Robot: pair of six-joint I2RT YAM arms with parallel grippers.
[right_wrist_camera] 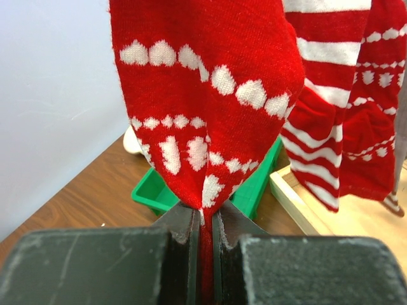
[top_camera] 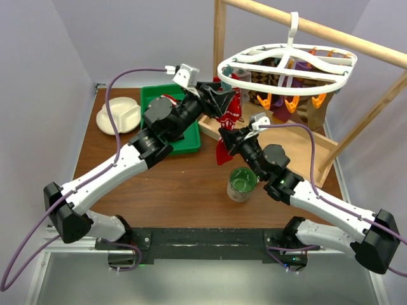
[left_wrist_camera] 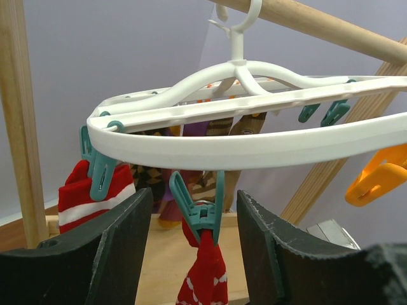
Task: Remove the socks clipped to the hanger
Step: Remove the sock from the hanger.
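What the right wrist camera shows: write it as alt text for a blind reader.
The black right gripper is shut on the middle of a red knitted sock with white patterns. A red-and-white striped sock hangs beside it, with a green plastic bin on the brown wooden table behind.

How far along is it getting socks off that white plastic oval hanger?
Done: maybe one, something red in the green tray. In hand: right gripper pinches the red white-patterned sock; left gripper brackets its teal clip, open. Left: red-and-white striped sock, brown-cream checkered sock and maroon sock hang clipped to the hanger.
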